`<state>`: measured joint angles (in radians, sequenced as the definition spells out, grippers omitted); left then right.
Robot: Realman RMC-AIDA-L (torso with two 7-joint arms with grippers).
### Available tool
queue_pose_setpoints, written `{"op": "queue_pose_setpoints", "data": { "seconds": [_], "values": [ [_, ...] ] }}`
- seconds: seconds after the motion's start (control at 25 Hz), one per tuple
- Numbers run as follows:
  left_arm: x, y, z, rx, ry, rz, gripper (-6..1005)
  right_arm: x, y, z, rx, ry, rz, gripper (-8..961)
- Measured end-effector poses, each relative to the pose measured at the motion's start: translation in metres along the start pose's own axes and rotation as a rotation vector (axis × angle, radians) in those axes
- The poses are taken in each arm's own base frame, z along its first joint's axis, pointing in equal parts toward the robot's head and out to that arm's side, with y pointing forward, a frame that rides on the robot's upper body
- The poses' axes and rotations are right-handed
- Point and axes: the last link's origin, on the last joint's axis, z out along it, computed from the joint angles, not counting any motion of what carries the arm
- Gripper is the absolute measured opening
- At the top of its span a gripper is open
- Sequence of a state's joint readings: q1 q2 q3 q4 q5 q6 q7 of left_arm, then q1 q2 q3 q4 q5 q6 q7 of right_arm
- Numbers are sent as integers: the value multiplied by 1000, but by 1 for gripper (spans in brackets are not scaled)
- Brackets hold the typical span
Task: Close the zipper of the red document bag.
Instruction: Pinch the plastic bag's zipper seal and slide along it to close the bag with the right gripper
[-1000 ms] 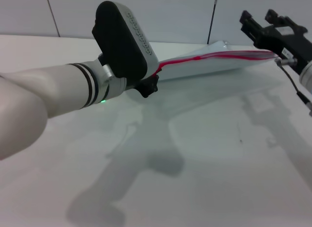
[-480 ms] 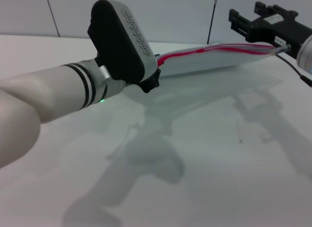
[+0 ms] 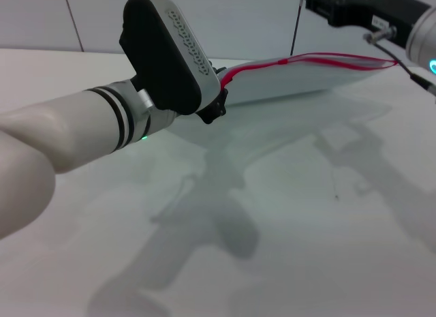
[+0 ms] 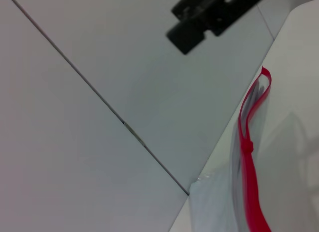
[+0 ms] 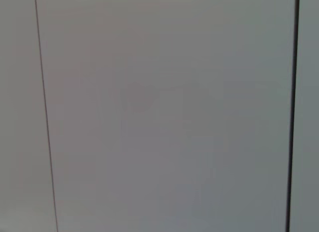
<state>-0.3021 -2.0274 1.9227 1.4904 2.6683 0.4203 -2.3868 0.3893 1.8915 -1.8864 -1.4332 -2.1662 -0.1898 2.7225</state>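
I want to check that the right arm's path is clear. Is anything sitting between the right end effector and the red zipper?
Nothing visible does. The right end effector hangs just above the far end of the zipper on the red document bag, with only open air between them.

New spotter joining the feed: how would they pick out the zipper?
Find the white table; at its far side the pale translucent bag stretches between the two arms. The zipper is the thin bright red strip along its top edge, the only red thing there.

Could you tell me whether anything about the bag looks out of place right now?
Yes: the red document bag is tilted, not flat on the table, and its zipper gapes at the far end.
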Motion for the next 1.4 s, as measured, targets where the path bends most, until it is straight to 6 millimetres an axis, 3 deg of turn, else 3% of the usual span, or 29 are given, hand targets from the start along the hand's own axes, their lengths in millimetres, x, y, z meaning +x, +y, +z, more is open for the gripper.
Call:
{"op": "queue_pose_setpoints", "data": {
  "seconds": [0.2, 0.52, 0.88, 1.4],
  "values": [
    [-1, 1, 0, -2, -2, -2, 55, -9, -1, 5, 29, -39, 18, 612],
    [0, 3, 2, -9, 0, 1, 55, -10, -25, 12, 35, 70, -20, 596],
    [-1, 5, 4, -17, -5, 4, 55, -21, -34, -1, -200, 71, -79, 594],
    [6, 1, 2, -8, 14, 10, 55, 2, -16, 7, -284, 164, -480, 592]
  ]
}}
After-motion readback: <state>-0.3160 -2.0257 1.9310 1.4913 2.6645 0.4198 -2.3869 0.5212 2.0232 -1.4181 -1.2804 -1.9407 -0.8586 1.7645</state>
